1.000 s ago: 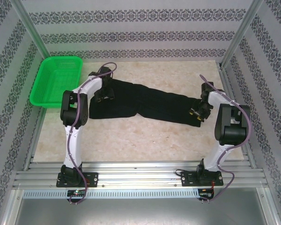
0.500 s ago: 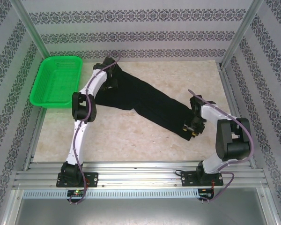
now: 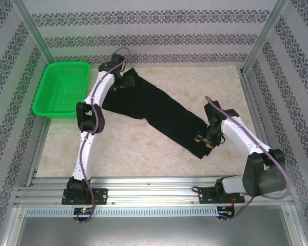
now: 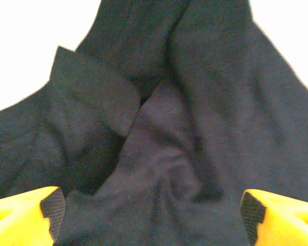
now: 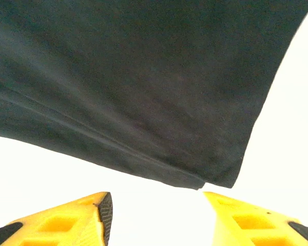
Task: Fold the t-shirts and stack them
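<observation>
At the far left the green basket sits at the edge of the table, close beside the cloth's left end. My left arm reaches across to the far side. My left gripper hangs over the far-left end of the black t-shirt.

From the left wrist I see my yellow fingers spread wide, one in each lower corner. Rumpled dark fabric fills the space between them. A folded flap lies to the left and a deep crease runs up the middle. The pads do not pinch the cloth, so this hand is wide and holds nothing. I cannot tell whether the tips touch the fabric.

The t-shirt lies on the table as a long, narrow band. It slants from the far left towards the near right, with a broader bunch at its left end.

My right gripper is at the near-right end of that band. In the right wrist view the shirt's corner and its layered edge lie just beyond my fingertips. Bare pale table shows between them. This hand is parted about halfway and grips nothing.
</observation>
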